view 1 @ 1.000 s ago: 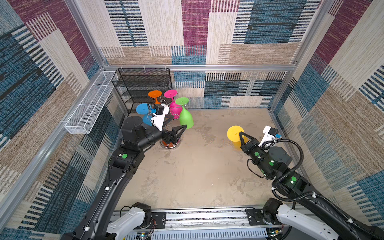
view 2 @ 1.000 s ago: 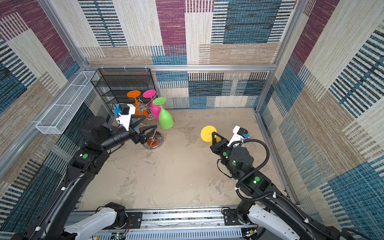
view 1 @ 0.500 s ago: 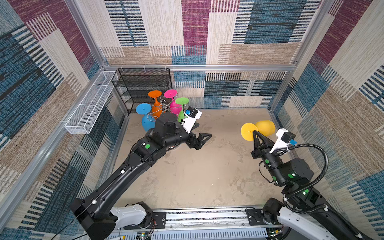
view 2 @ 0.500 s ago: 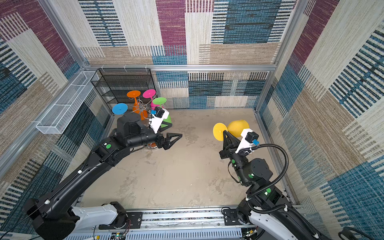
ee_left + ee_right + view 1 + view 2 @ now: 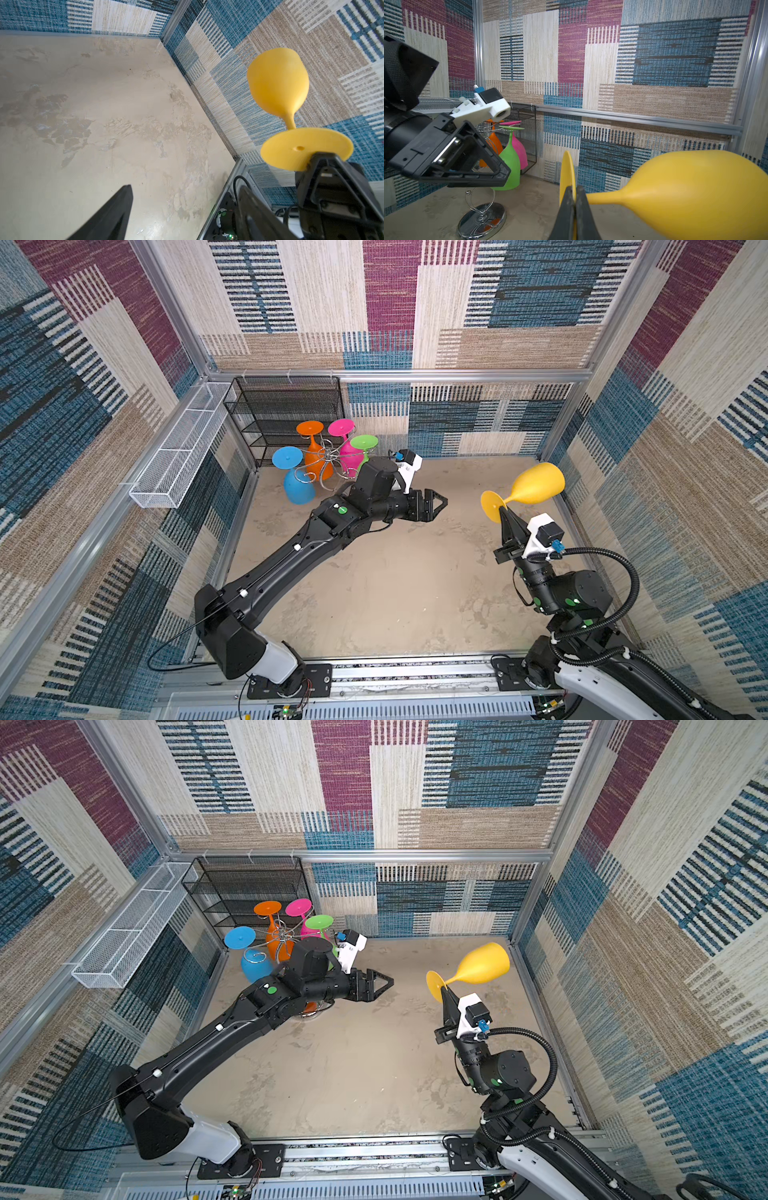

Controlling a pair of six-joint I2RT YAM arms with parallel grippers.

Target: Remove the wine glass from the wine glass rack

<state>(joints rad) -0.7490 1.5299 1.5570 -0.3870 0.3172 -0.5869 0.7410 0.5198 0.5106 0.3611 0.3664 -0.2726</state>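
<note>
- Right tool (image 5: 501,511) was clamped tight on the flat foot of the yellow wine glass (image 5: 537,489), its 2 fingers (image 5: 564,212) pressed on either face of the disc at its rim.
- We saw that glass held in the air on its side, bowl toward the right wall, off the wine glass rack (image 5: 328,456) and well apart from it, clear of the counter (image 5: 395,593).
- Left tool (image 5: 441,502) hovered over the middle of the counter, between the rack and the yellow wine glass, touching neither; in the left wrist view its 2 fingers (image 5: 112,214) stood wide apart with nothing between them.
- We counted 4 glasses hanging bowl-down from the rack's curled arms: blue glass (image 5: 298,489), orange glass (image 5: 318,468), pink glass (image 5: 347,456) and green glass (image 5: 363,443).
- The rack stood on its round mirrored base in the back left corner of the counter, just in front of the black mesh shelf (image 5: 286,406).
- A white mesh basket (image 5: 174,460) hung on the left wall near that shelf.
</note>
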